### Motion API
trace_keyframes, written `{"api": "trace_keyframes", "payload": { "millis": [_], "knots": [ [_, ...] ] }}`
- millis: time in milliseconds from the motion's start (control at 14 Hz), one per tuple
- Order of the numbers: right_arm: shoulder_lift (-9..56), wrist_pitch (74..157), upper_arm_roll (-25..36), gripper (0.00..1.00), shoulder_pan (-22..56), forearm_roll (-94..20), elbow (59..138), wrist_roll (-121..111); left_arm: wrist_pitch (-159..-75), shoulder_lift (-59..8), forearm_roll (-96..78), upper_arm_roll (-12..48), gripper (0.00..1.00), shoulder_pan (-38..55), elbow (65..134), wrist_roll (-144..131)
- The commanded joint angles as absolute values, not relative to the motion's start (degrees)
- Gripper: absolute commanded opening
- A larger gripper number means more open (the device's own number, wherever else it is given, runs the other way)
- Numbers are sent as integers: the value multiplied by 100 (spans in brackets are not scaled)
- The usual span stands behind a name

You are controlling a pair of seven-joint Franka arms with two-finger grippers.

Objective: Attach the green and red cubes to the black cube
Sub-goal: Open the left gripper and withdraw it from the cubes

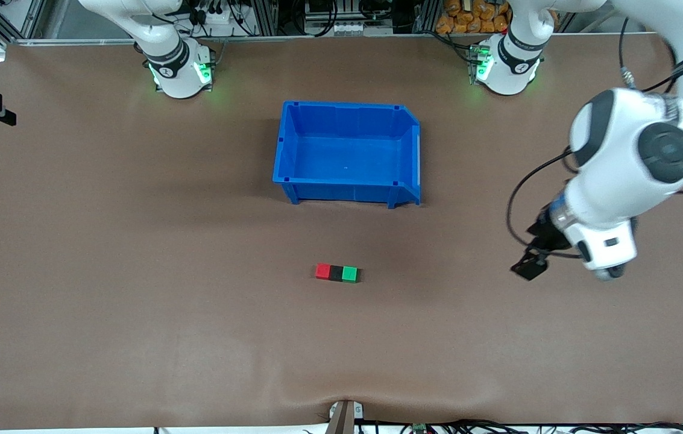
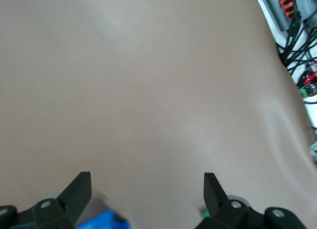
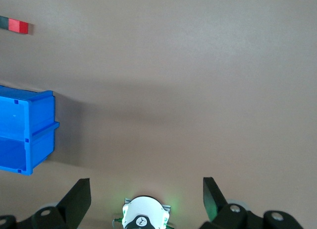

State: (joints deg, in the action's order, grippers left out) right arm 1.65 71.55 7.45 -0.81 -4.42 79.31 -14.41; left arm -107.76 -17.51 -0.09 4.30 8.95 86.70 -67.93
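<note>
The red cube (image 1: pixel 322 271), the black cube (image 1: pixel 336 273) and the green cube (image 1: pixel 349 274) lie joined in one row on the brown table, nearer to the front camera than the blue bin, with the black cube in the middle. The right wrist view shows the red cube (image 3: pixel 20 26) and part of the black cube (image 3: pixel 4 23) at its edge. My left gripper (image 1: pixel 607 272) (image 2: pixel 147 189) is open and empty over bare table toward the left arm's end, well apart from the cubes. My right gripper (image 3: pixel 147 189) is open and empty, high above its own base, at the left edge of the front view.
An empty blue bin (image 1: pixel 347 150) stands mid-table between the arm bases and the cubes; it also shows in the right wrist view (image 3: pixel 25 135) and the left wrist view (image 2: pixel 101 221). Cables (image 2: pixel 297 35) hang off the table edge.
</note>
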Motion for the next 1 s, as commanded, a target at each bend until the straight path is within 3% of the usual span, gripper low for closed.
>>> {"api": "trace_keyframes", "payload": {
  "millis": [0,429,929],
  "knots": [
    [-44,7207,782,100,-35,-194,8235,-1468,-10434,-1214,-263,492,100,450,8991,-5700],
    [-35,7303,817,100,-79,-193,8271,-1406,-9607,-589,-404,457,100,-176,9000,-2913],
    [-44,7321,791,100,-35,-193,8297,-1116,-8931,-123,-107,54,100,429,9000,-837]
  ]
}}
